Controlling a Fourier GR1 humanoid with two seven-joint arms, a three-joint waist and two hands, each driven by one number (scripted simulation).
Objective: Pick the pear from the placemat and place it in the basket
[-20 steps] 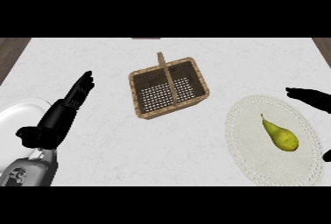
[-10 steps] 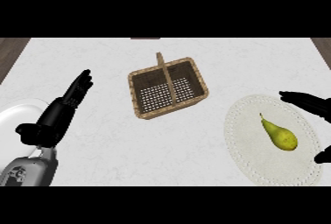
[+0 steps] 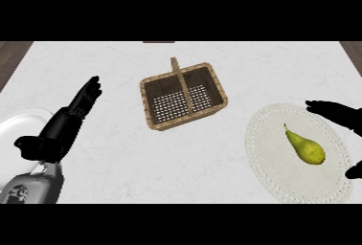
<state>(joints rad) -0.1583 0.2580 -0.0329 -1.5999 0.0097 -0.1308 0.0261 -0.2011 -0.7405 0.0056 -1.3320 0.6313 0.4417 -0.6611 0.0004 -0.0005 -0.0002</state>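
Note:
A yellow-green pear lies on a round white placemat at the right of the counter, stem pointing up-left. My right hand comes in from the right edge. It is open, with its fingers stretched over the placemat's far rim and its thumb showing lower down; the pear lies between them, untouched. A brown wicker basket with a handle across its top stands empty at the centre. My left hand rests open at the left, fingers straight and pointing up.
A white plate sits at the left edge, partly behind my left forearm. Dark floor shows past the counter's far corners.
My right hand has moved left, further over the placemat, so fingers and thumb now flank the pear. The left hand, pear and basket have not moved.

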